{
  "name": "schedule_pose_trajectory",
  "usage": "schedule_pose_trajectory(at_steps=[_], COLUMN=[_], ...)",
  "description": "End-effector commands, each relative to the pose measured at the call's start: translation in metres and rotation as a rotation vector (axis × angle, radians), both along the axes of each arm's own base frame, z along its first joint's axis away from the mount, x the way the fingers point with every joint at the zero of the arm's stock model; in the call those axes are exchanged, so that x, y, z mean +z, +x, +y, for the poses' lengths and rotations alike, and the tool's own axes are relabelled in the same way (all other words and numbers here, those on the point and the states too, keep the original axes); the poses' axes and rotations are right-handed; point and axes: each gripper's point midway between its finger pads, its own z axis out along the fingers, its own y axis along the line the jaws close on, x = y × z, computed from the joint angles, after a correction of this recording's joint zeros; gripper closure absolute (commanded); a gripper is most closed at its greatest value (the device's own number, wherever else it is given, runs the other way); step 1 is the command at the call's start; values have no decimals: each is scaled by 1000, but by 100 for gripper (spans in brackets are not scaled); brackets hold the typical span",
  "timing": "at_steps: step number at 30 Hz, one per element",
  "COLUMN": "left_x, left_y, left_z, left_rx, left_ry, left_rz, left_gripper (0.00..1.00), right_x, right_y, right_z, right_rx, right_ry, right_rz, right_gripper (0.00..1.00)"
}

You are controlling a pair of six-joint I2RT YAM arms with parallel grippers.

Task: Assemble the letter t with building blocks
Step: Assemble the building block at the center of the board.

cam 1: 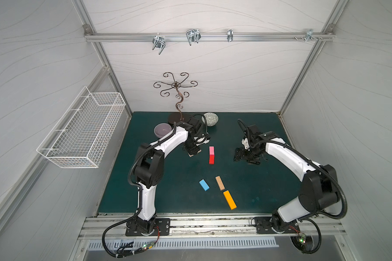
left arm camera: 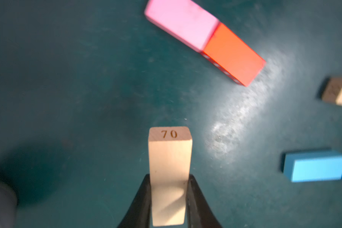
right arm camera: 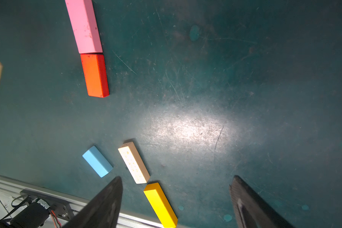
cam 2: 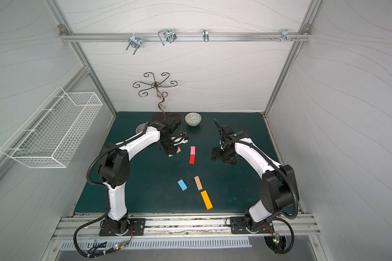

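A pink block (cam 1: 211, 150) and a red block (cam 1: 211, 159) lie end to end in a straight line at mid-table. Just left of them my left gripper (cam 1: 194, 154) hovers, shut on a tan wooden block (left arm camera: 170, 158) stamped 70, which sticks out past its fingertips (left arm camera: 144, 189). Nearer the front lie a light blue block (cam 1: 204, 184), a second tan block (cam 1: 219, 183) and a long orange block (cam 1: 229, 199), each apart from the pink-red line. My right gripper (cam 1: 247, 158) hangs open and empty to the right of that line, above bare mat (right arm camera: 176, 177).
A purple bowl (cam 1: 162, 130), a patterned bowl (cam 1: 211, 119) and a metal hook stand (cam 1: 175, 117) stand at the back of the green mat. A wire basket (cam 1: 84, 131) hangs on the left wall. An aluminium rail (cam 1: 213, 222) runs along the front edge.
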Motion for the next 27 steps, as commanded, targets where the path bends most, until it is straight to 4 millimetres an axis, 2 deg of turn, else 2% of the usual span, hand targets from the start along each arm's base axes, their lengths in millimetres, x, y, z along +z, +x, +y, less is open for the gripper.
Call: schedule_pose_trajectory(at_steps=[1,3,5,9,14,16,27], left_x=[8,8,-1,-23,-35,-38,-44], left_y=[9,13,10,20,37,41,38], left_z=[-2,-6,-5,-2,-16,-18,-36], left_rx=[-202,-237,-278,-334,-376,-389,-437], left_ry=[-72,-85,-62,-11,-7,6,-11], left_rz=[-1,-27,-25,-79,-136,-144,-128], left_gripper=[85,85,85,85,86,86,85], right_x=[8,5,1,-4,-7,-6,-11], right_y=[2,2,4,13,21,21,16], right_z=[0,-1,-2,3,6,6,2], right_rx=[4,2,-4,6,10,8,-5], right_ry=[18,14,13,26,15,14,2], right_rz=[-16,-14,-6,-7,11,13,24], right_gripper=[14,14,14,14,14,14,14])
